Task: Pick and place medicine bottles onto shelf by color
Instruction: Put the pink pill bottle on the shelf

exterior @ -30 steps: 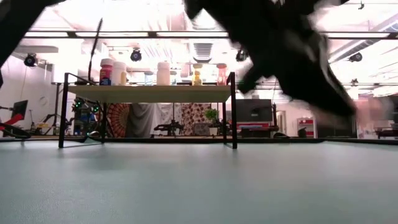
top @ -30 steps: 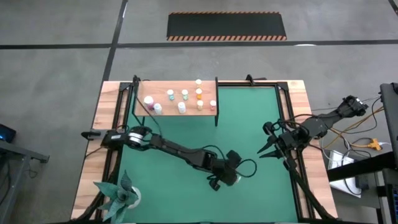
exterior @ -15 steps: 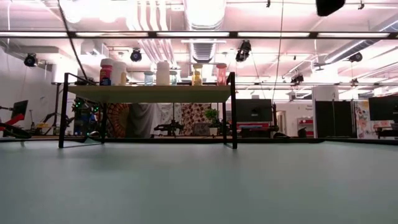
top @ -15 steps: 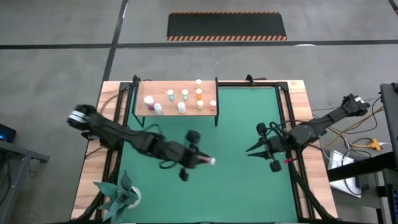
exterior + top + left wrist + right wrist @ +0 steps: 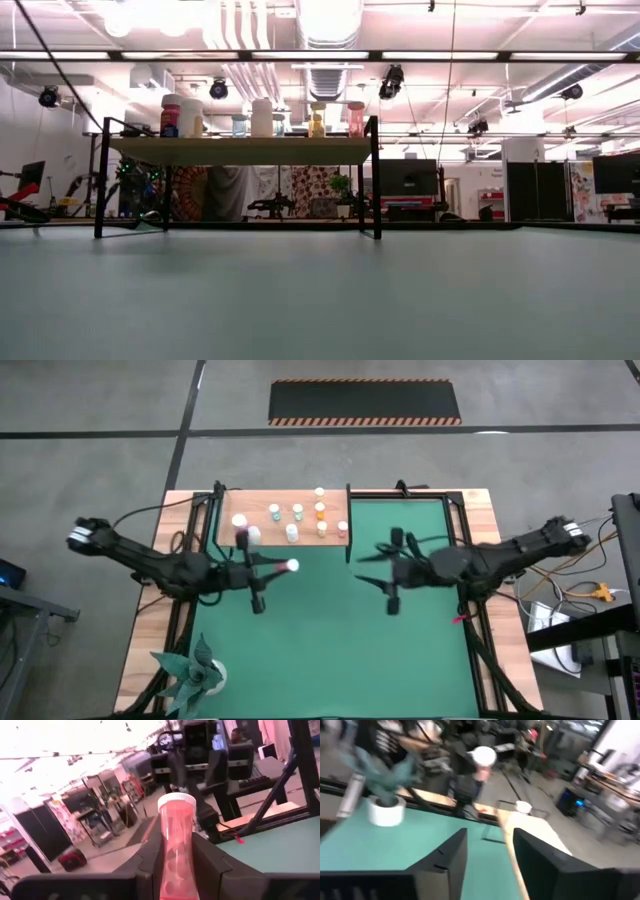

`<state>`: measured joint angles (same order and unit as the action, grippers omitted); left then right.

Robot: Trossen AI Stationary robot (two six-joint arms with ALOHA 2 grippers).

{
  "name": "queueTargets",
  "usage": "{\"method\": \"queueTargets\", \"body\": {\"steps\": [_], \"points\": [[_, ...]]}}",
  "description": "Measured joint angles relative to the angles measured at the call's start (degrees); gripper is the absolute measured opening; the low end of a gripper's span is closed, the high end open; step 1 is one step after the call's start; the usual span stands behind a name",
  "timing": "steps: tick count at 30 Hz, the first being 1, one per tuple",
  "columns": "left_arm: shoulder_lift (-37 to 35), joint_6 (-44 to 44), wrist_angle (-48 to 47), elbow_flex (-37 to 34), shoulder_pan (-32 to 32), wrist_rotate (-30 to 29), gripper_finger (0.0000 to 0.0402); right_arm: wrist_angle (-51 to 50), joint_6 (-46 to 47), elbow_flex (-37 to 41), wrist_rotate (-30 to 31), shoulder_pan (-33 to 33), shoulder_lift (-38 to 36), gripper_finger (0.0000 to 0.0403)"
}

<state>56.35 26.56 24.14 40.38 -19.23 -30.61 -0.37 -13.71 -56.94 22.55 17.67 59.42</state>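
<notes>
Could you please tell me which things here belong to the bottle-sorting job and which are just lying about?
Job:
- pink bottle, held in the left gripper
- bottles on the shelf
- right gripper, open and empty

Lying about:
- paper plant
- green mat

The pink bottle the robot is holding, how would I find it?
Find the wooden shelf at the green mat's far edge. Just in front, the left claw grips a pink bottle with a white cap. It's the only bottle held up, not standing on the shelf.

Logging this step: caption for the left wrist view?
Left pincer holds a pink bottle upright, white cap up, above the green mat.
</notes>
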Motion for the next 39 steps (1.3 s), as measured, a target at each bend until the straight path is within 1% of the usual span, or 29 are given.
{"method": "queueTargets", "body": {"steps": [2, 4, 7, 9, 11, 14, 18, 20, 24, 27, 28, 30, 32, 39], "points": [[-2.53, 1.42, 1.17, -1.73, 0.19, -0.03, 0.0061, -4.88, -1.21, -6.41, -0.17, -3.04, 3.66, 0.0168], [-5.39, 3.04, 1.53, -3.29, 0.54, 0.02, 0.0061, -9.59, -2.56, -12.52, -2.22, -6.19, 7.37, 0.0186], [-8.69, 4.88, 2.93, -5.74, 1.32, 0.02, 0.0061, -15.06, -3.79, -21.37, -9.58, -11.19, 12.81, 0.0208], [-9.87, 6.02, 4.8, -7.92, 1.76, 0.07, 0.0061, -16.21, -4.13, -26.1, -15.54, -14.06, 16.33, 0.0219], [-10.4, 7.08, 8.7, -9.89, 2.09, 0.13, 0.0061, -17.16, -4.25, -29.75, -19.92, -16.45, 19.9, 0.0228], [-10.88, 7.35, 13.75, -11.6, 2.39, 0.21, 0.0061, -17.15, -4.96, -34.0, -23.51, -19.07, 24.43, 0.0235], [-11.34, 7.28, 13.38, -12.77, 2.41, 0.22, 0.0061, -16.58, -5.45, -38.64, -28.65, -21.28, 29.4, 0.0239], [-10.97, 7.28, 13.4, -12.94, 2.41, 0.2, 0.0061, -14.58, -5.36, -40.52, -31.14, -21.81, 31.69, 0.0239], [-8.78, 7.53, 13.92, -12.99, 2.52, 0.15, 0.0061, -12.29, -4.33, -43.83, -32.04, -21.84, 36.05, 0.0235], [-7.4, 9.85, 16.67, -12.88, 2.63, -0.95, 0.0061, -11.99, -4.64, -45.91, -33.41, -21.86, 37.47, 0.0232], [-6.94, 10.52, 17.29, -12.7, 2.64, -1.89, 0.0061, -11.46, -4.55, -46.45, -34.03, -21.95, 37.83, 0.0231], [-6.63, 11.4, 17.7, -12.68, 2.71, -5.62, 0.0061, -11.26, -4.14, -47.15, -34.71, -22.0, 38.19, 0.0231], [-6.46, 11.46, 16.73, -12.87, 2.83, -7.52, 0.0061, -11.72, -3.86, -47.23, -35.05, -21.79, 38.31, 0.0231], [-5.69, 11.34, 19.14, -12.83, 2.78, -7.37, 0.0062, -10.35, -2.73, -47.63, -34.69, -21.9, 38.54, 0.023]]}}
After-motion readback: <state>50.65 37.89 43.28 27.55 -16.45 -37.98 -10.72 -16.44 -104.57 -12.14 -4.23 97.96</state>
